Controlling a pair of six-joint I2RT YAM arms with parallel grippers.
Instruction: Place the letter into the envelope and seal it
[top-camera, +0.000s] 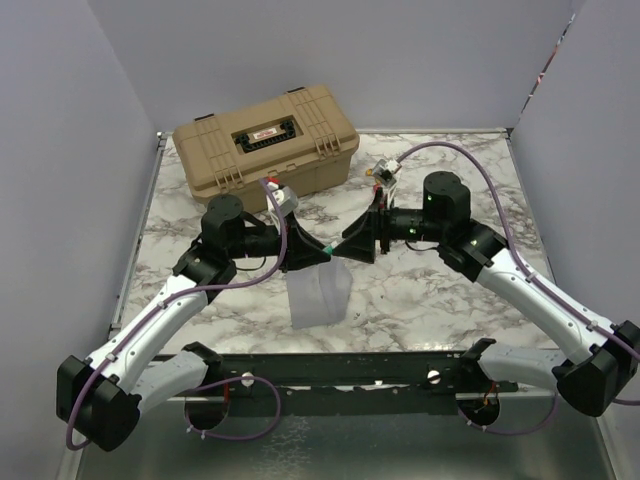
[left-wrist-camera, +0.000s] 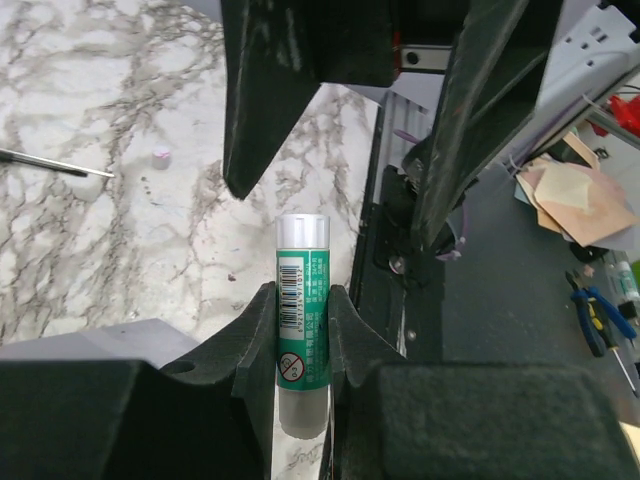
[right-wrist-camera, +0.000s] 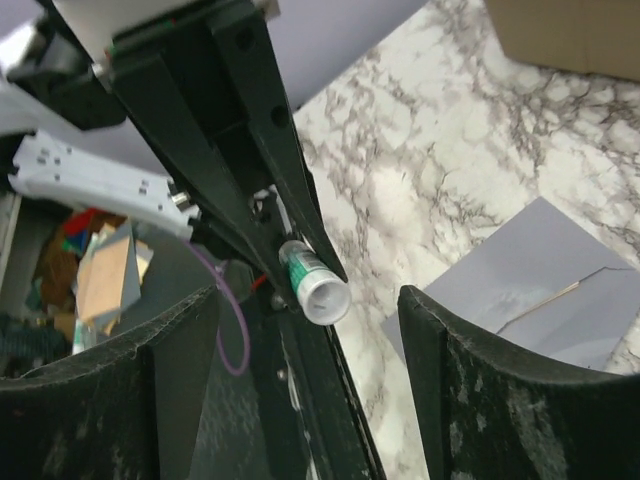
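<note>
One smooth cylindrical glue stick (left-wrist-camera: 302, 300) | flat grey-lilac envelope (top-camera: 320, 300) | veined table (top-camera: 430, 290)

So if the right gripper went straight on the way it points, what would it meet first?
Most likely the glue stick clamped in the left gripper: its white end faces the open right gripper, roughly centred between its fingers. Depth is hard to judge.
</note>
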